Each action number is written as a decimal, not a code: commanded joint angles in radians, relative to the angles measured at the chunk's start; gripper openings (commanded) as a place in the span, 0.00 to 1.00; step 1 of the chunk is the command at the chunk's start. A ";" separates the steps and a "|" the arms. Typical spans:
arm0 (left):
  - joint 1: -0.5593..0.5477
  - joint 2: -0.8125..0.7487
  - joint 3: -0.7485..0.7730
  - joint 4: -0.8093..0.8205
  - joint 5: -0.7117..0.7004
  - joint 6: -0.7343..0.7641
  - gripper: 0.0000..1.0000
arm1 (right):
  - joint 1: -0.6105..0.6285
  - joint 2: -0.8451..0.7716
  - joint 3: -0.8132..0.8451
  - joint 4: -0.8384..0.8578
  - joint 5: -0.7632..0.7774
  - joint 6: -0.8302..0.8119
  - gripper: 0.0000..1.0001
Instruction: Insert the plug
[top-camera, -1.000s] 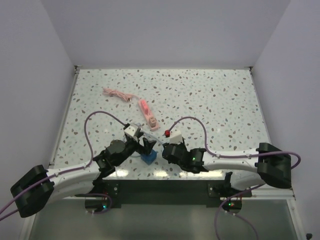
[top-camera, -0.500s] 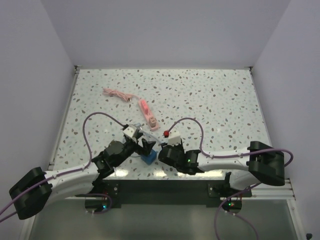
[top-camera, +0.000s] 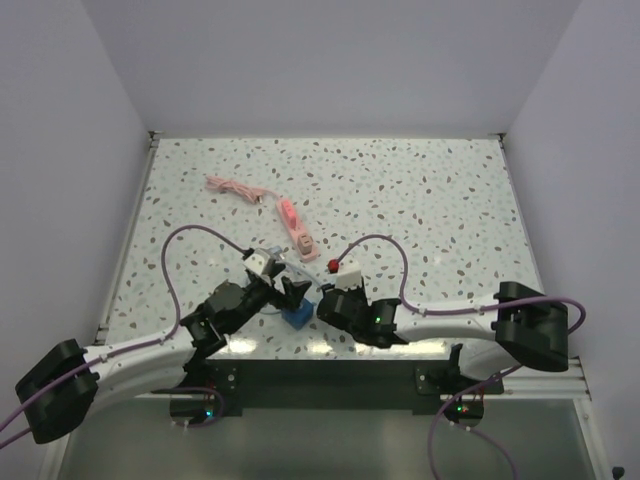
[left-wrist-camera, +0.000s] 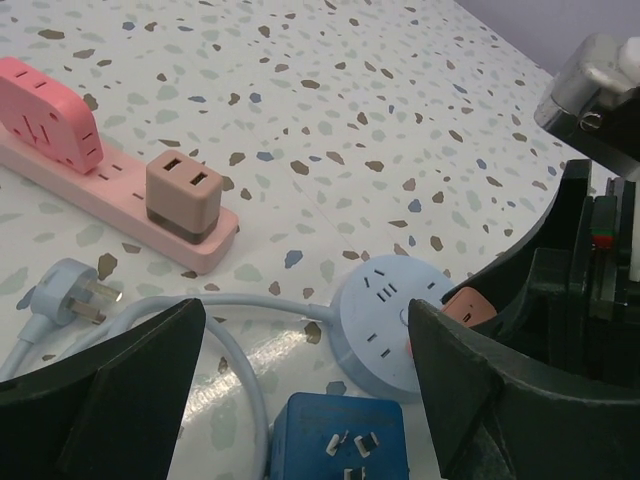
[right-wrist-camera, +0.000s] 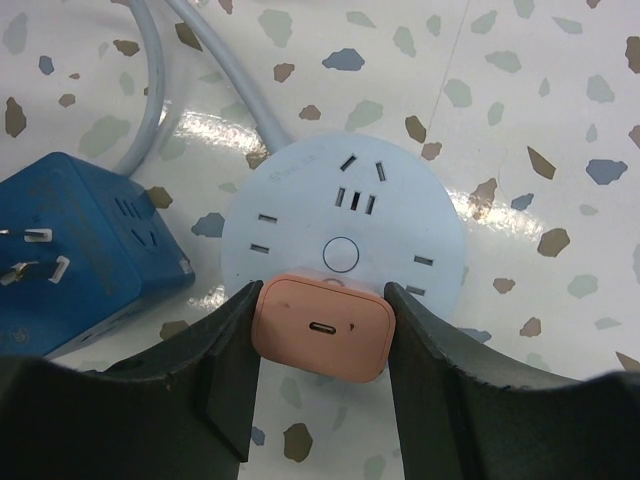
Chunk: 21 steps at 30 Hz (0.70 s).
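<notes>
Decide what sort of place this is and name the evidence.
Probably a robotics lab test cell: a speckled tabletop boxed in by plain white walls, two robot arms bolted at its near edge, and a pink power strip and round socket hub laid out as props.

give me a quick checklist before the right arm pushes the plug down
1. Grip on the pink plug: ok, the right gripper is shut on its sides.
2. Plug at the round socket hub: ok, it overlaps the hub's edge.
3. Plug's alignment for insertion: cannot tell, its underside is hidden.
4. Blue cube adapter off the hub's top: ok, it sits beside the hub.
5. Hub braced: not ok, the left gripper is open and holds nothing.
</notes>
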<state>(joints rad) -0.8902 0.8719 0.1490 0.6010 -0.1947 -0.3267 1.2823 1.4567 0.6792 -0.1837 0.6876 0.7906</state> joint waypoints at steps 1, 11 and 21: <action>0.008 -0.034 -0.003 0.010 -0.011 -0.006 0.88 | -0.050 0.087 -0.084 -0.169 -0.211 0.004 0.00; 0.008 -0.059 0.015 -0.036 -0.040 -0.017 0.91 | -0.254 0.054 -0.035 -0.095 -0.194 -0.172 0.00; 0.008 -0.077 0.015 -0.060 -0.061 -0.018 0.96 | -0.267 0.015 0.034 -0.149 -0.192 -0.220 0.42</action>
<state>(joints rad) -0.8890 0.8036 0.1490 0.5404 -0.2314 -0.3313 1.0348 1.4635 0.7341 -0.1364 0.5198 0.5964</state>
